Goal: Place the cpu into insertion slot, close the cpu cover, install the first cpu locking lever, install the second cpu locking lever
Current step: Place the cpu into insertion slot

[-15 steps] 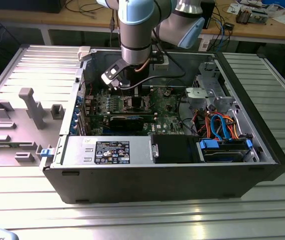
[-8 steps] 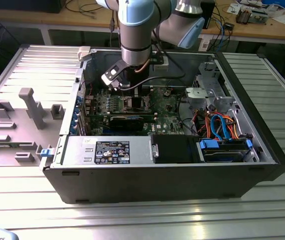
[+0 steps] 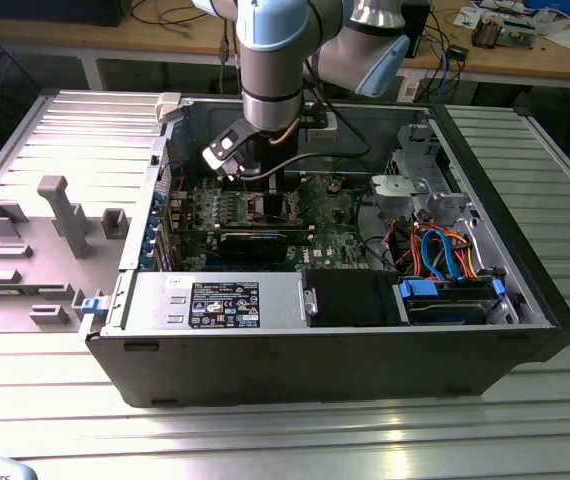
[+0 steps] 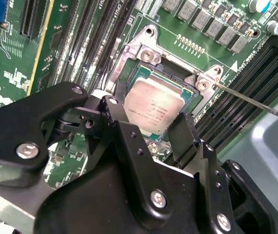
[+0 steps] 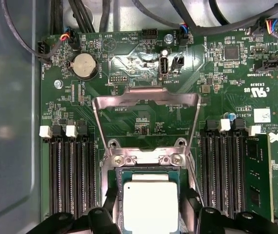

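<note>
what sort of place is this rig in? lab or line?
Probably a robotics lab or workshop: an open computer case sits on a ribbed metal table, grey fixture blocks lie at the exterior view's left, and cluttered wooden benches stand behind.

Robotics lab, open PC case [image 3: 315, 360] on alu profile table [image 3: 265, 430], workbench [image 3: 525, 62] w/ cables [image 3: 170, 15] behind
</note>
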